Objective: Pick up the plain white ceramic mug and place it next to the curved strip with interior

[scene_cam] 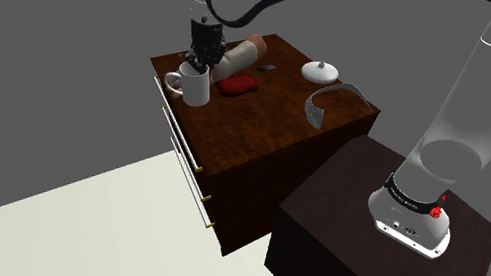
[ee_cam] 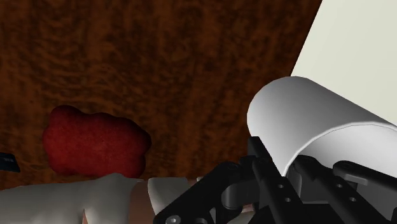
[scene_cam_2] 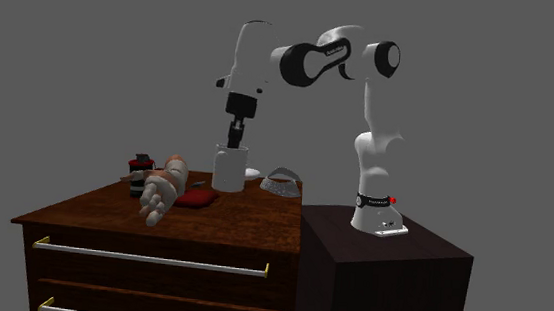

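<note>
Gripping the mug at the dresser's far corner

The claw (scene_cam: 201,65) is hanging straight down over the white mug (scene_cam: 191,84) and is clamping its rim wall, seemingly with one finger inside and one outside, as the wrist view is showing. In the shoulder view the mug is standing upright near the 10 o'clock corner of the dresser (scene_cam: 262,129) top, its handle pointing to 9 o'clock. Whether its base is touching the wood is hard to judge. A pale model hand (scene_cam: 242,53) is lying just beside the mug at 2 o'clock, and a red lump (scene_cam: 237,84) is sitting near it at 3 o'clock. The grey curved strip (scene_cam: 331,100) is resting well apart from the mug, at 4 o'clock, near the dresser edge beside the stand (scene_cam: 370,234). A white lid (scene_cam: 321,70) is sitting near the strip, at its 12 o'clock.
</note>
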Controlling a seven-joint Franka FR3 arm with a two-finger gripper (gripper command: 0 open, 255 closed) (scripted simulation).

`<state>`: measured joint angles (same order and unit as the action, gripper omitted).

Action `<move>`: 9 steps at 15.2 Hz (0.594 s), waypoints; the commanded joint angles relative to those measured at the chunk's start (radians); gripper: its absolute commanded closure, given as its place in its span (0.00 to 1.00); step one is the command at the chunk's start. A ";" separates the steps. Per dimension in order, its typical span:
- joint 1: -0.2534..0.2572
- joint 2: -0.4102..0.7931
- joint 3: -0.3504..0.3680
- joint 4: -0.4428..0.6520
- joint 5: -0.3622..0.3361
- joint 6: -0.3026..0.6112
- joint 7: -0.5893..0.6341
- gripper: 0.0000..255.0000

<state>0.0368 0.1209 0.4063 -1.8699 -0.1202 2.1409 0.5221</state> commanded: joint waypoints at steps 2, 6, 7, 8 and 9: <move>0.001 -0.005 0.001 0.034 0.005 -0.039 -0.004 1.00; 0.000 -0.015 0.002 0.077 0.012 -0.090 -0.011 1.00; 0.000 -0.016 0.003 0.088 0.013 -0.103 -0.012 1.00; 0.000 -0.018 0.003 0.100 0.014 -0.116 -0.013 1.00; 0.000 -0.020 0.003 0.112 0.016 -0.129 -0.015 1.00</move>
<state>0.0359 0.0998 0.4085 -1.7739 -0.1041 2.0264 0.5065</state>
